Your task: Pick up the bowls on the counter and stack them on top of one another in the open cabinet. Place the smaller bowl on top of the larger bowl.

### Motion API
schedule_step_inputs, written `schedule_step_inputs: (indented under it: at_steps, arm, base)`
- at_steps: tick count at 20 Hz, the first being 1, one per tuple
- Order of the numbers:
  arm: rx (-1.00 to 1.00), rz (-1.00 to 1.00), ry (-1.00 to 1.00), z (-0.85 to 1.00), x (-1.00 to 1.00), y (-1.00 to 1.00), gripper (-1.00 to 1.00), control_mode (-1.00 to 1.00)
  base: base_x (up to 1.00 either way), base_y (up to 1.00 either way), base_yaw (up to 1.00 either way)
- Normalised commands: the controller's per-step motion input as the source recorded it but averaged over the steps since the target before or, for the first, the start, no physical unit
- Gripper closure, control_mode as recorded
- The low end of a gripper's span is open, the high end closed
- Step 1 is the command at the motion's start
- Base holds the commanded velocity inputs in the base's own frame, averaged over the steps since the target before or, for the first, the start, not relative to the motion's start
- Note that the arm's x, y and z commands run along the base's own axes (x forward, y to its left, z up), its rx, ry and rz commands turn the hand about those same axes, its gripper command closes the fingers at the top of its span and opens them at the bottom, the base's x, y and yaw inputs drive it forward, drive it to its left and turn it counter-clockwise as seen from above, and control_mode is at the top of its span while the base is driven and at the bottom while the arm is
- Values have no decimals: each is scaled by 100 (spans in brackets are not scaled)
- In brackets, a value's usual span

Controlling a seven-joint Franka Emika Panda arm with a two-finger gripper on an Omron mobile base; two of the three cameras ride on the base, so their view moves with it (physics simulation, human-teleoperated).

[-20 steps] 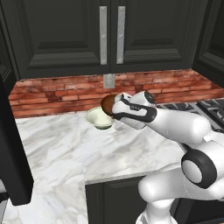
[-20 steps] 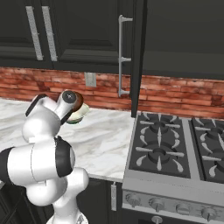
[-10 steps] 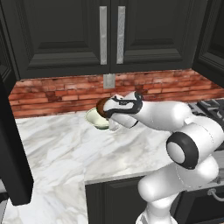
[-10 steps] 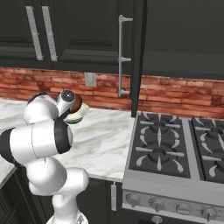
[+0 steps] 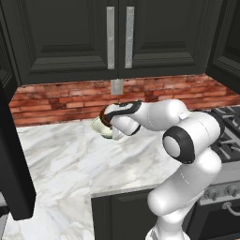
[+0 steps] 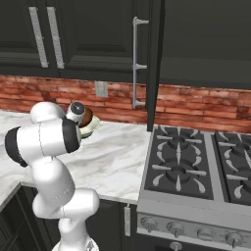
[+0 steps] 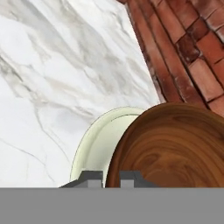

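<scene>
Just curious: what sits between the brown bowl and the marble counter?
In the hand view, the pale larger bowl lies between the smaller bowl and the counter.

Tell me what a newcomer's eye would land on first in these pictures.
First, the big white arm bent over the marble counter, its pincer shut on the rim of the smaller bowl, glossy brown, close to the brick backsplash. Right beside it lies the larger bowl, pale green. To the right, the open cabinet door stands edge-on above the gas stove.
</scene>
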Motion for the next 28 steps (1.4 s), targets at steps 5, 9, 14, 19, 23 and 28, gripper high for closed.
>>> schedule_step_inputs:
  at_steps: [5, 9, 14, 19, 23, 28]
  arm:
    - [0, 0, 0, -18, 46, 16, 100, -100]
    - [0, 0, 0, -16, 33, 8, 100, -100]
    - [-1, 0, 0, -11, 30, 6, 100, -100]
    - [-1, 0, 0, -9, 33, 6, 100, -100]
    - [-1, 0, 0, -23, 27, 7, 100, -100]
    - [0, 0, 0, -17, 19, 4, 100, -100]
  base:
    - [0, 0, 0]
    - [0, 0, 0]
    - [0, 0, 0]
    - [0, 0, 0]
    - [0, 0, 0]
    - [0, 0, 0]
